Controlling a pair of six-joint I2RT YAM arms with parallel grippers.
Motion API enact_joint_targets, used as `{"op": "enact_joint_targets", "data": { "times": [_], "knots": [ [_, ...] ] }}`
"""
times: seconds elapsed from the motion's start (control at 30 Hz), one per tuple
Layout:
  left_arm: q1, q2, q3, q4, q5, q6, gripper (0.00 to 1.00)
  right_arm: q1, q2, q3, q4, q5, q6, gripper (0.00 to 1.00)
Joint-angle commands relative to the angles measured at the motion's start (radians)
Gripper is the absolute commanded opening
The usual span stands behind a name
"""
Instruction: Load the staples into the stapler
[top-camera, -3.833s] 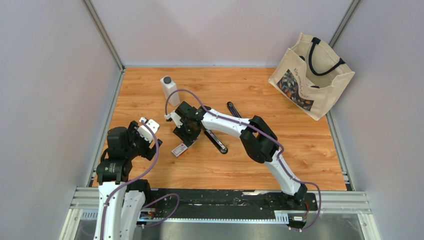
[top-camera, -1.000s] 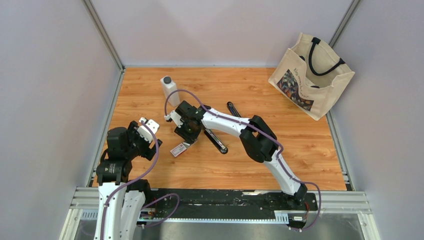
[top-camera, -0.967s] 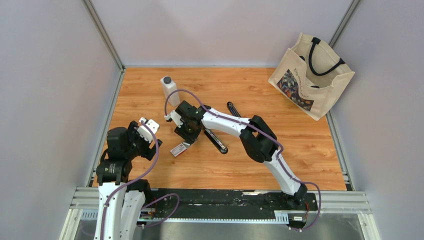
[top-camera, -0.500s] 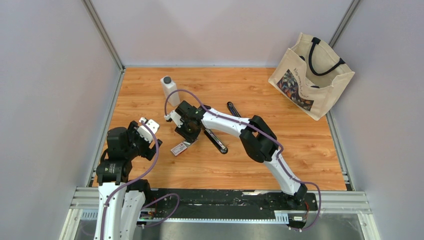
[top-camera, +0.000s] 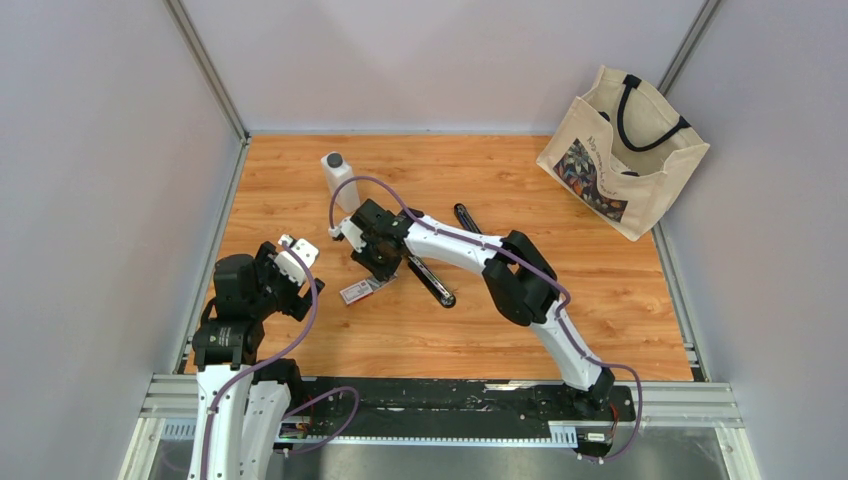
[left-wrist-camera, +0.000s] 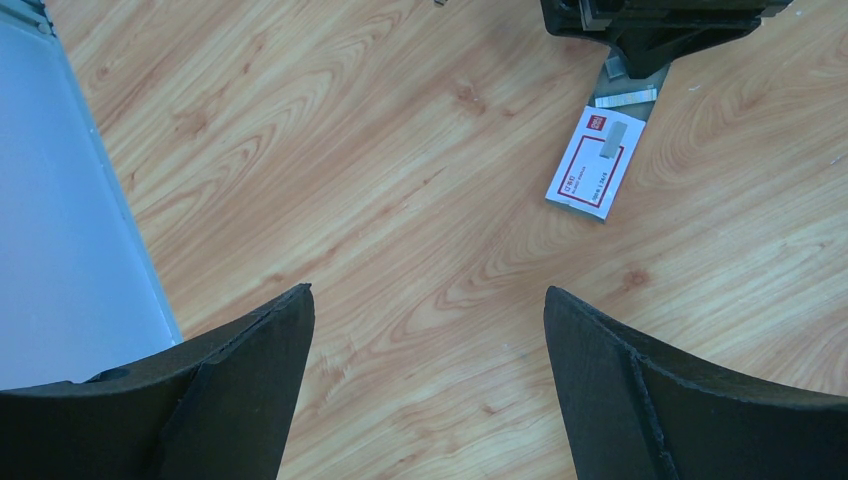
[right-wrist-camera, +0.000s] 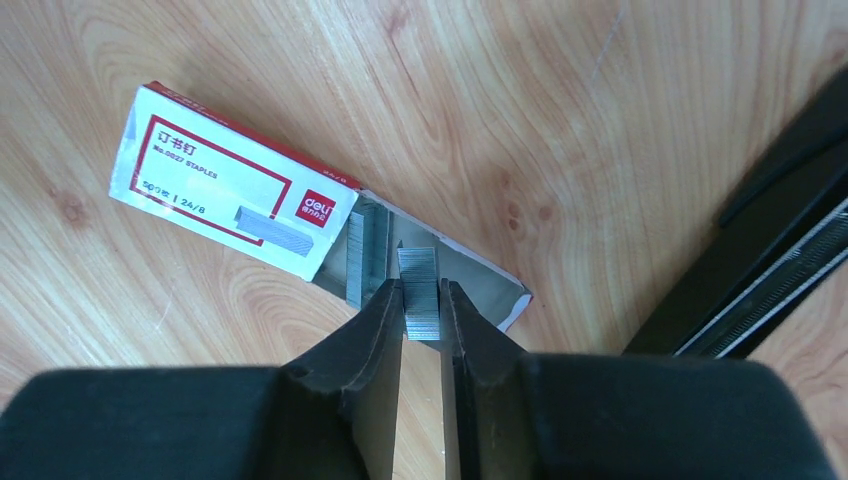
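Your right gripper is down at the open end of the staple box, fingers nipped together on a short strip of staples. The strip sits between the two tips and touches both, its far end over the grey tray slid out of the sleeve. Cannot tell whether the strip is lifted off the tray or resting in it. A second stack of staples lies in the tray just left of the pinched one. The box lies flat on the table, printed face up. In the right wrist view the sleeve runs off to the upper left and the tray mouth is right at the fingertips. The black stapler lies just right of the tray, apart from it, with its staple channel showing. Your left gripper hangs over bare wood, jaws spread wide, holding nothing. The box is well ahead of it and to its right.
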Motion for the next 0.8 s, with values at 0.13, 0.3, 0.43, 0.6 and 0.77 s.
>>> {"op": "enact_joint_targets", "data": {
  "times": [0.13,0.3,0.43,0.6,0.77],
  "knots": [
    [0.008,-0.005,-0.007,0.030,0.010,-0.010,0.92,-0.003,-0.097,-0.013,0.049,0.033,-0.002,0.21],
    [0.007,-0.005,-0.007,0.030,0.010,-0.010,0.92,-0.010,-0.138,-0.032,0.049,0.068,0.013,0.21],
    [0.008,-0.003,-0.007,0.030,0.011,-0.008,0.92,-0.055,-0.248,-0.125,0.081,0.088,0.034,0.22],
    [0.008,-0.003,-0.007,0.030,0.016,-0.008,0.92,-0.136,-0.433,-0.346,0.165,0.093,0.053,0.22],
    [0.008,-0.005,-0.008,0.030,0.014,-0.008,0.92,-0.202,-0.586,-0.590,0.243,0.051,0.085,0.22]
  ]
}}
